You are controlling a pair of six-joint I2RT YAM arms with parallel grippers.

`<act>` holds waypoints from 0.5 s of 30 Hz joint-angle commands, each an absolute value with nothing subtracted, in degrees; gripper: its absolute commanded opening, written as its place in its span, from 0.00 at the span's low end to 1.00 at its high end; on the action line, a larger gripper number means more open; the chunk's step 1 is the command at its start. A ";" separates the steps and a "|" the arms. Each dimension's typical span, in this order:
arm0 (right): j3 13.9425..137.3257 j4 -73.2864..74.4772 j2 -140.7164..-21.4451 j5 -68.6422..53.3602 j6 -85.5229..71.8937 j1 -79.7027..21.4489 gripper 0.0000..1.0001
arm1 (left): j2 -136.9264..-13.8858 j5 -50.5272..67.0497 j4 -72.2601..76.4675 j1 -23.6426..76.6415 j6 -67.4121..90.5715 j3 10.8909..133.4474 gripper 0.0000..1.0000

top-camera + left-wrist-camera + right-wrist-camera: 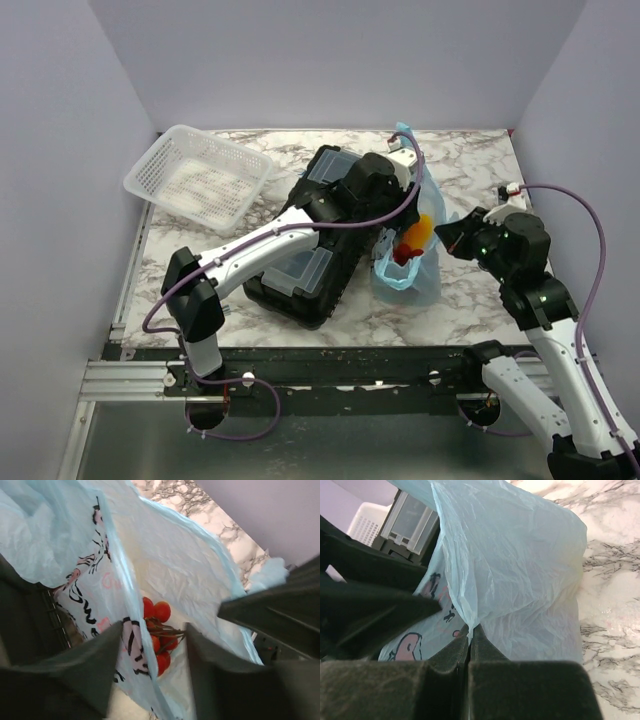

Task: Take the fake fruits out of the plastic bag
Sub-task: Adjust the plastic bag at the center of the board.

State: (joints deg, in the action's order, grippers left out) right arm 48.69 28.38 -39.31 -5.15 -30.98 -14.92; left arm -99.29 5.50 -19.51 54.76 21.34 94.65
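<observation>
The cherry tomatoes lie deep in the bag, which sits on the bench beside a black case. They look light, hard and glossy, so likely slippery; the stem seems the surer hold. The left end effector, fingers apart, is aimed at them. The right end effector is pinched together on the bag's thin, crinkly film.

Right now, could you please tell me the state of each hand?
Left hand: open, holding nothing.
Right hand: closed on the plastic bag.
</observation>
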 commanded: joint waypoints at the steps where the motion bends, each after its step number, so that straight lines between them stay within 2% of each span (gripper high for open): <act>1: 51.31 30.49 -37.46 -1.29 -32.98 -14.76 0.01 | -102.54 4.27 -20.55 54.67 17.42 99.70 0.35; 3: 52.61 32.84 -37.77 4.00 -34.79 -14.77 0.01 | -102.75 4.66 -20.87 54.58 16.36 101.16 0.08; 5: 54.30 35.59 -38.74 8.82 -36.34 -14.74 0.01 | -102.96 4.81 -21.69 54.58 15.32 103.38 0.00; 9: 59.55 40.67 -43.67 20.08 -36.01 -14.77 0.01 | -102.44 3.39 -23.64 54.58 14.48 108.69 0.00; 15: 68.28 44.55 -50.03 31.48 -31.81 -14.77 0.01 | -97.40 -3.82 -23.30 54.16 15.97 105.67 0.00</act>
State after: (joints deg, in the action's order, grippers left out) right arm 62.67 40.66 -47.79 20.10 -34.63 -14.90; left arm -102.39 2.55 -23.05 54.50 15.77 107.39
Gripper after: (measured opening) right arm 0.009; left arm 0.003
